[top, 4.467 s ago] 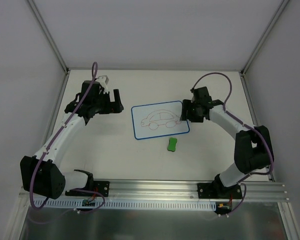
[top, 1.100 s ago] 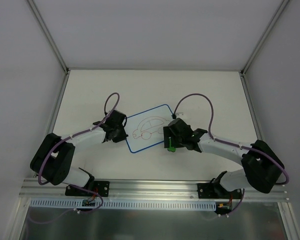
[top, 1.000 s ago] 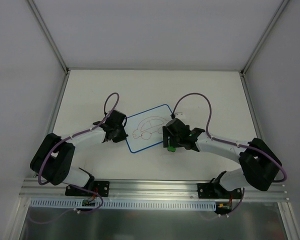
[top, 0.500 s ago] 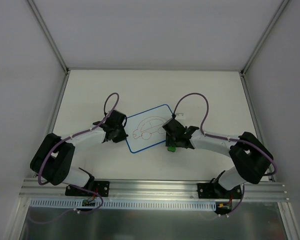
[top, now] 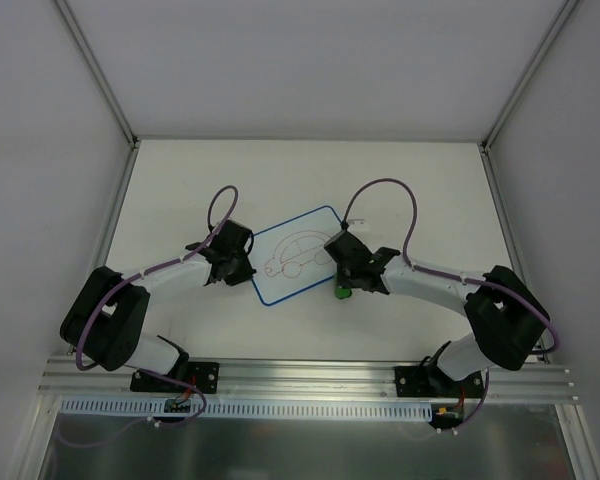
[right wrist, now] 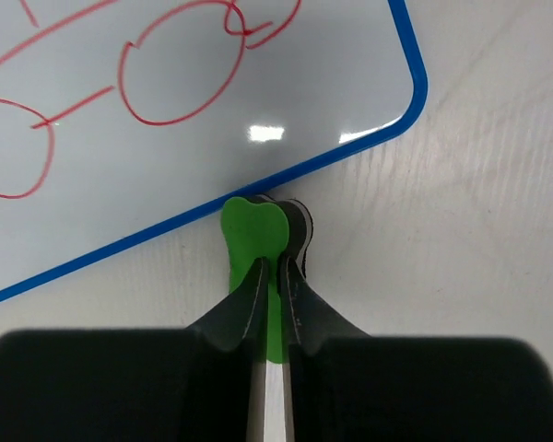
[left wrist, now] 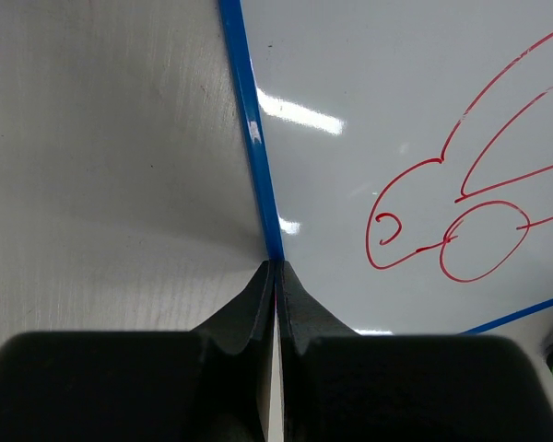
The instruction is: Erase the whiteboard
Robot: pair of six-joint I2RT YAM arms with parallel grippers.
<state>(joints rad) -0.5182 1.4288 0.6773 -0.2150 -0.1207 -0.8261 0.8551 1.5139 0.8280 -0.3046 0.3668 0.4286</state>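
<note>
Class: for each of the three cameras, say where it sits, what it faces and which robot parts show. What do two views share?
Top external: above and behind the arms, looking down on the table; both show.
Left wrist: on the left arm, facing the whiteboard edge; the shut left hand shows.
Right wrist: on the right arm, facing the eraser; the right hand is shut over it.
Shared: both wrist views show the red car.

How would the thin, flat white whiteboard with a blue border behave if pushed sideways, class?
Probably slides easily: the whiteboard lies flat on the smooth table, which may be why the left gripper sits shut at its blue edge. Probably stiff: its glossy face shows straight, undistorted edges. Too flat to tip or roll.
</note>
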